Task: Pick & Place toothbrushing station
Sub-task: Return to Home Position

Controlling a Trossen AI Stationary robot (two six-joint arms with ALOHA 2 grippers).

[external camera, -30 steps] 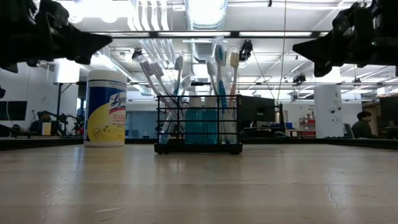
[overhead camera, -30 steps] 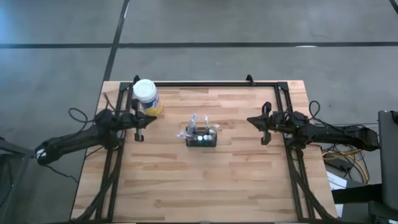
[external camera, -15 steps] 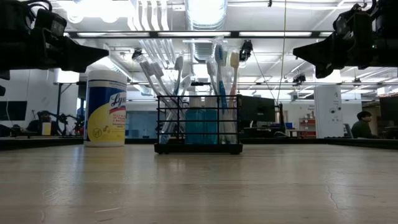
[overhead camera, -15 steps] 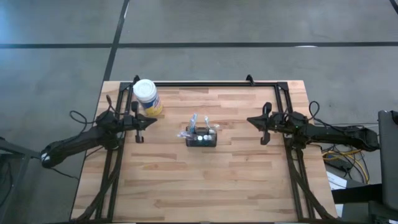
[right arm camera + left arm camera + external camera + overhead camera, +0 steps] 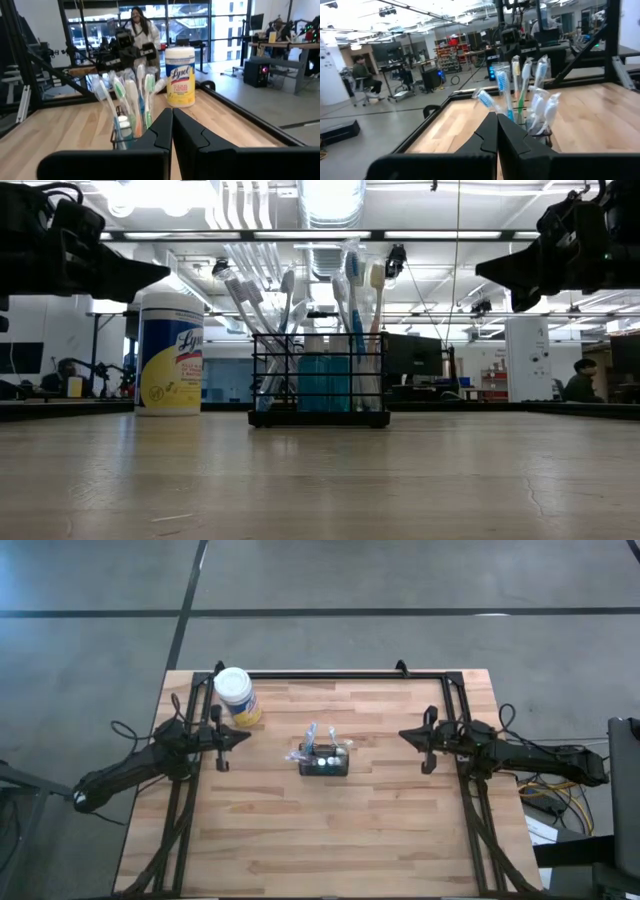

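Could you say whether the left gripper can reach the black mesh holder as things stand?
Probably yes: bare wood lies between the left gripper and the holder; the canister and right gripper stand aside.

Ceiling lights [image 5: 330, 195] are glaring across the top of the low view, so my left gripper [image 5: 160, 272] and right gripper [image 5: 482, 268] are showing as black silhouettes in its upper corners. Soft, even light is falling on the table [image 5: 380, 830], throwing faint shadows.

We hold our left end effector [image 5: 240, 737] and right end effector [image 5: 407, 734] raised at opposite sides, pointing inward at each other, both closed with no gap.
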